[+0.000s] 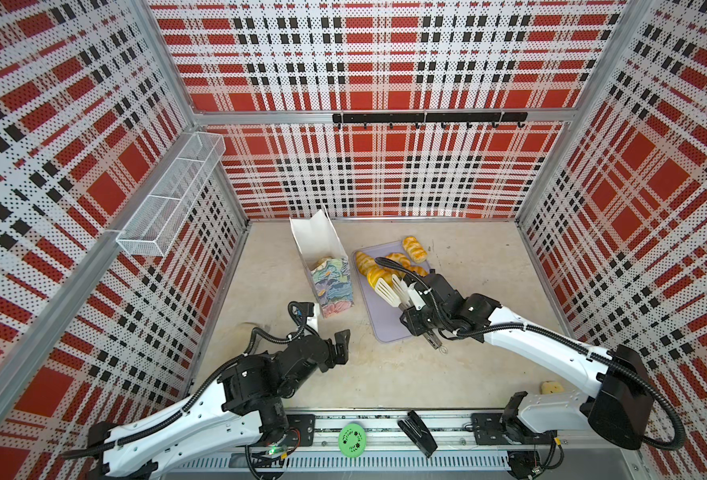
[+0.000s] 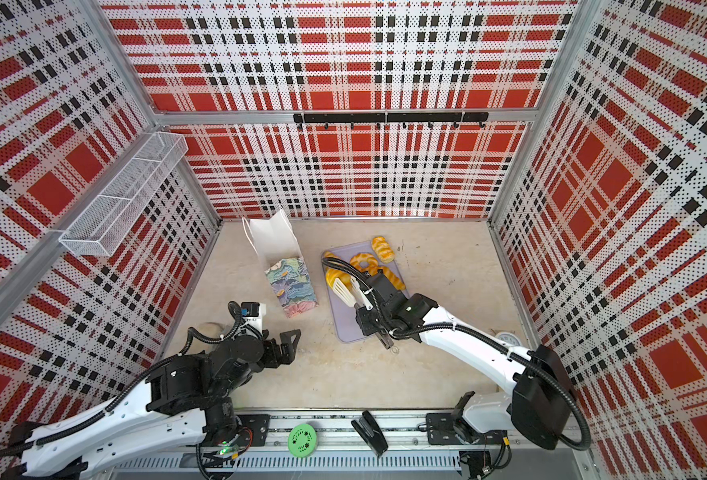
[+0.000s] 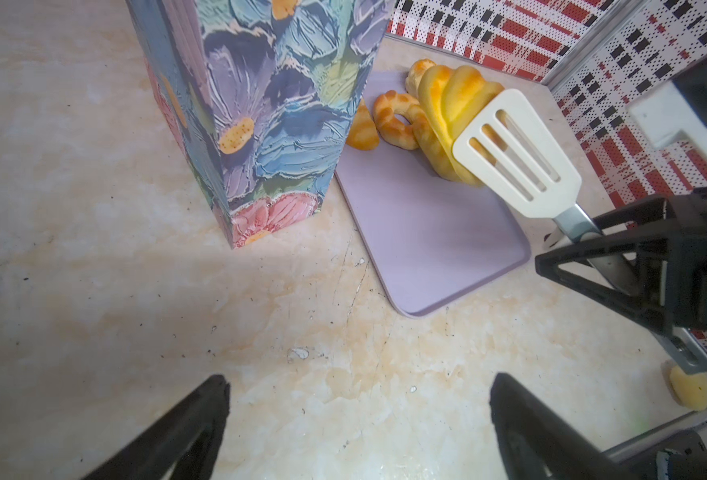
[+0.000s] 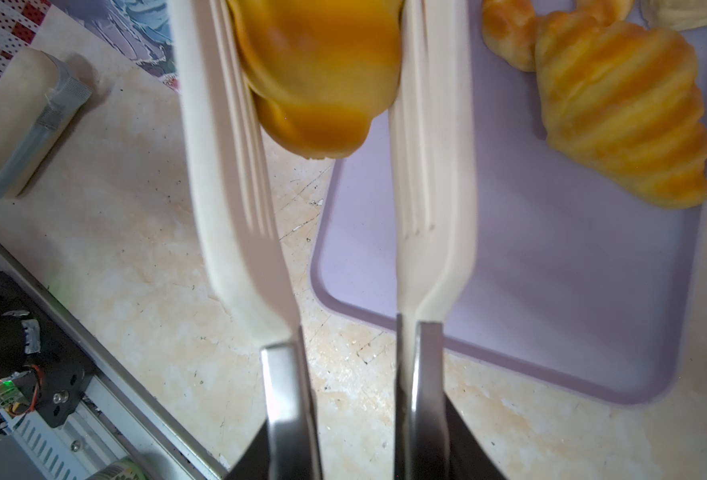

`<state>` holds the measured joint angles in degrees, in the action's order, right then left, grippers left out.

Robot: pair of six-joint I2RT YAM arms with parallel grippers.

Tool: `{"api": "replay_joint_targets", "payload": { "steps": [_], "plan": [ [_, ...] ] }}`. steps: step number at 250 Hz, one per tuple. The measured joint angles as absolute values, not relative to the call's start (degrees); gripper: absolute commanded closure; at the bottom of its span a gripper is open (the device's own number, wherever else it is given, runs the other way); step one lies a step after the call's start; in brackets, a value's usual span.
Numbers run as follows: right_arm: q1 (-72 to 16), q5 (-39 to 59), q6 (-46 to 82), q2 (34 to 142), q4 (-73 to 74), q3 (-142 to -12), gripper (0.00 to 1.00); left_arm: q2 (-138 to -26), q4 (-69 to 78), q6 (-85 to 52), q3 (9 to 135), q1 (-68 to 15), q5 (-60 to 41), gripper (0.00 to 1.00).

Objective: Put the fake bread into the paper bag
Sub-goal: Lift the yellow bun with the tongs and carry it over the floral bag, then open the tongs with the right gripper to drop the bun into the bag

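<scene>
Right gripper (image 4: 358,453): squeezes my tongs (image 4: 235,208), pinching a croissant (image 4: 318,75) over the lavender tray (image 4: 551,291).
Left gripper (image 3: 358,382): spread, empty; I'd steady the paper bag (image 3: 268,124).

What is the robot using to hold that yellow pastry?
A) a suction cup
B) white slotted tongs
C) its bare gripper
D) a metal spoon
B: the right gripper clamps the handles of white slotted tongs, and their two blades pinch the pastry between them.
</scene>
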<state>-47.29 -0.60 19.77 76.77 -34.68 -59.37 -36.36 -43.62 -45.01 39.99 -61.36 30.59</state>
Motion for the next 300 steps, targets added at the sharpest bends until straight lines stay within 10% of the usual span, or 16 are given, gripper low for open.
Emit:
{"api": "replay_joint_targets", "payload": {
  "steps": [300],
  "plan": [
    [-51.22,3.66,16.99,86.78,-34.98,-87.79,0.57,-39.72,-43.7,-24.4,52.07,-29.52,3.84,0.01]
  ]
}}
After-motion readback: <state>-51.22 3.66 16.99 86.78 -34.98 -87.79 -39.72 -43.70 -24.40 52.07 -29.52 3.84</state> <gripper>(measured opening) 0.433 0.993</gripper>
